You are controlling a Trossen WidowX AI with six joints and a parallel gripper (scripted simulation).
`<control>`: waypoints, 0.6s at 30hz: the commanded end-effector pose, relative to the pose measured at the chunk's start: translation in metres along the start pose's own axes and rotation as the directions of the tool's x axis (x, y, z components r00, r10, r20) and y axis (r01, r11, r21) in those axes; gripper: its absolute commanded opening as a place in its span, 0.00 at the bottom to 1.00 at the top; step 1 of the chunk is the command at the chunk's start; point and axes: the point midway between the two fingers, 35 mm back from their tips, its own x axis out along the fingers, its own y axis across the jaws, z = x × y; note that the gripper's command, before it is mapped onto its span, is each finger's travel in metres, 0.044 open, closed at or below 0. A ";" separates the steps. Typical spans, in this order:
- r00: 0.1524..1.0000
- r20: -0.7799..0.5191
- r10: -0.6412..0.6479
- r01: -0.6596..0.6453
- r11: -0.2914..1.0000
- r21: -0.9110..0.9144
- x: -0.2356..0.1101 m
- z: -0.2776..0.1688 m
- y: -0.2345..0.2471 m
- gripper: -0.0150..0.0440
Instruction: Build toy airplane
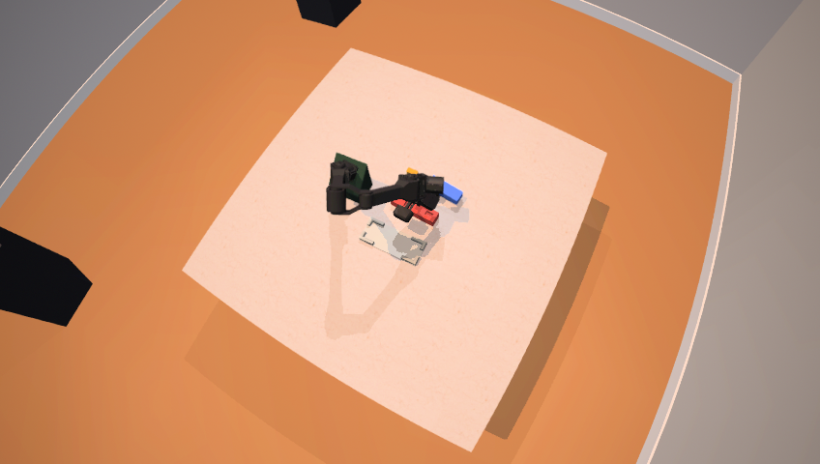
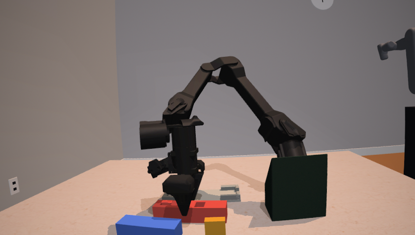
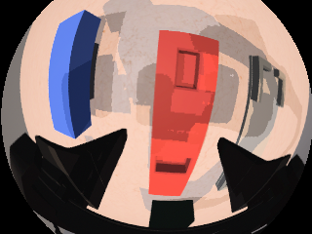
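Currently the gripper (image 3: pixel 171 150), jaws wide open and empty, straddles the red fuselage (image 3: pixel 178 113); descend centred, close across its narrow sides, lift level.

My arm (image 2: pixel 247 93) arches up from its base and folds down, wrist vertical; the pincer (image 2: pixel 184 210) points straight down, fingers spread wide, holding nothing.
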 end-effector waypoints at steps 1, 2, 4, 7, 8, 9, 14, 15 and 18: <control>1.000 -0.002 -0.005 0.005 1.000 -0.008 0.007 -0.002 -0.001 1.00; 1.000 -0.002 -0.006 0.006 1.000 -0.008 0.009 -0.002 -0.001 1.00; 1.000 -0.002 -0.006 0.006 1.000 -0.008 0.012 -0.002 -0.001 1.00; 1.000 -0.002 -0.007 0.007 1.000 -0.008 0.017 -0.002 -0.001 1.00; 1.000 -0.002 -0.007 0.007 1.000 -0.008 0.019 -0.003 -0.001 1.00; 1.000 -0.002 -0.007 0.007 1.000 -0.008 0.020 -0.003 -0.001 1.00; 1.000 -0.002 -0.008 0.008 1.000 -0.008 0.026 -0.003 -0.002 1.00; 1.000 -0.002 -0.008 0.008 1.000 -0.008 0.026 -0.003 -0.002 0.96; 1.000 -0.002 -0.008 0.008 1.000 -0.008 0.026 -0.003 -0.002 0.82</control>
